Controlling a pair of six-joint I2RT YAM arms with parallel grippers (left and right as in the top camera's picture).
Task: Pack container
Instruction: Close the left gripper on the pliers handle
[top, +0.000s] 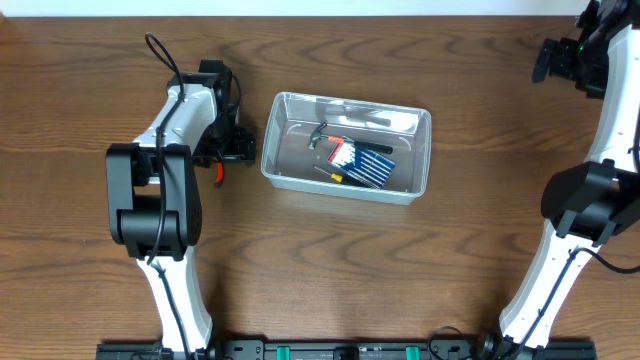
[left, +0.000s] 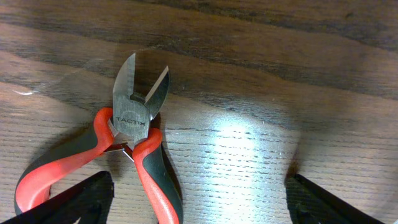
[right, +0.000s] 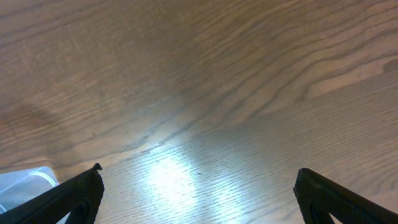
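The clear plastic container (top: 346, 147) sits at the table's middle and holds a blue screwdriver-set case (top: 362, 163) and a small hammer-like tool (top: 322, 138). Red-and-black cutting pliers (left: 132, 134) lie on the wood just left of the container; only a bit of red handle (top: 217, 172) shows in the overhead view. My left gripper (left: 199, 198) is open right over the pliers, its fingers either side of the right handle without gripping it. My right gripper (right: 198, 193) is open and empty above bare wood at the far right back (top: 570, 58). A corner of the container (right: 25, 182) shows in the right wrist view.
The wooden table (top: 400, 270) stretches around the container. The back edge of the table lies near the right arm. The arm bases stand at the front edge.
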